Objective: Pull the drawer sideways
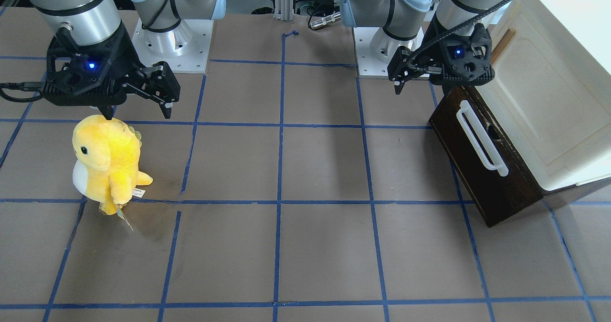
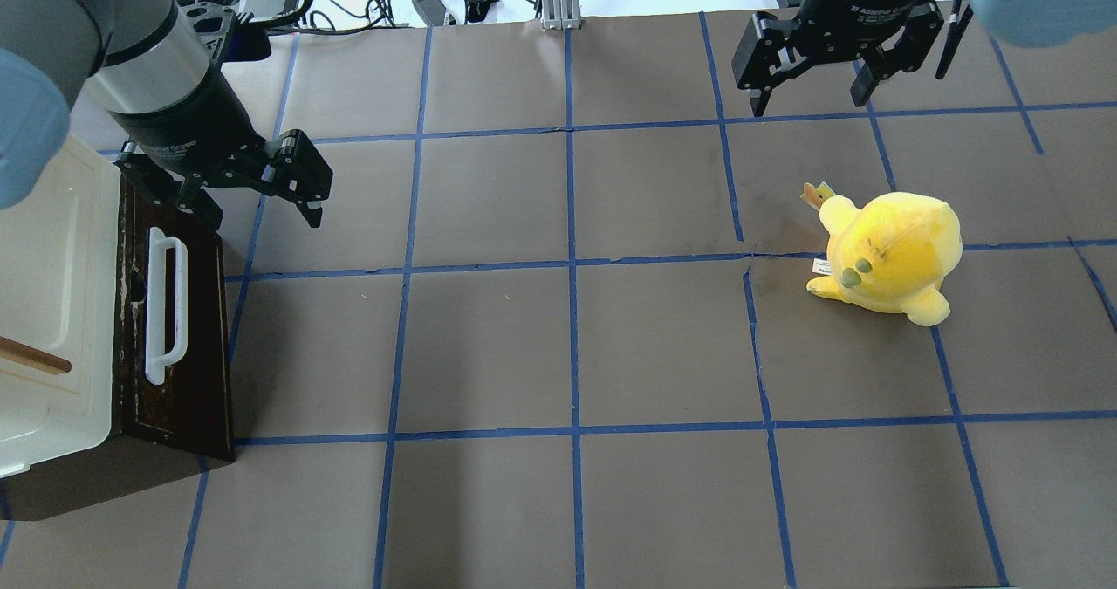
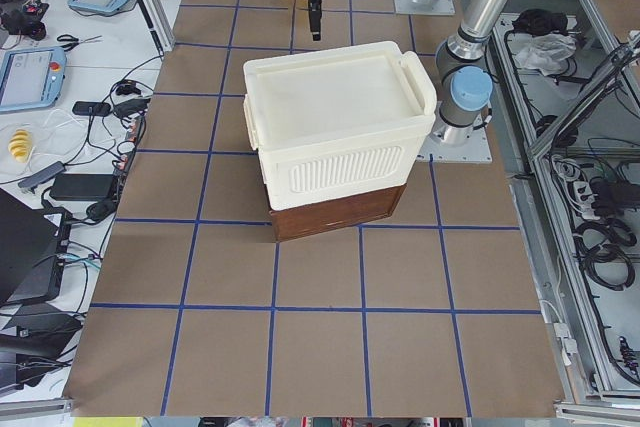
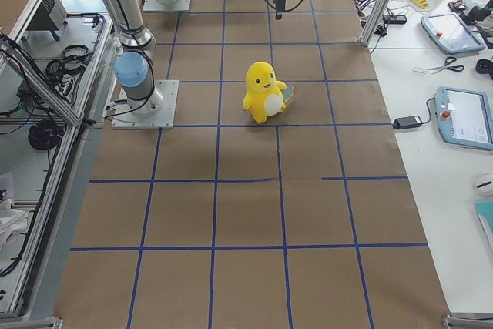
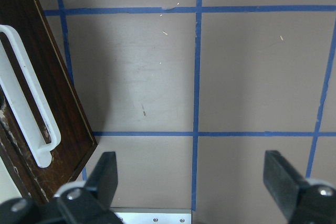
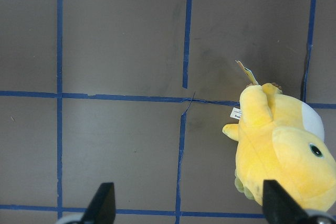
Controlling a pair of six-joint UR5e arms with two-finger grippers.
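We find the drawer (image 2: 188, 380) at lower left of the overhead frame, seated under the cabinet (image 2: 52, 310), its handle (image 2: 166, 305) facing centre. The left fingers (image 2: 301, 174) hang spread wide near the handle's upper end, placed, we judge, for a grasp. The right fingers (image 2: 755, 65), also wide, idle at upper right above the toy (image 2: 890, 253).

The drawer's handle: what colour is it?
White. The handle contrasts with the dark-brown drawer; overhead exterior view shows it best.

Drawer (image 2: 205, 353) beneath cabinet (image 2: 52, 292); plush toy (image 2: 890, 253) opposite.
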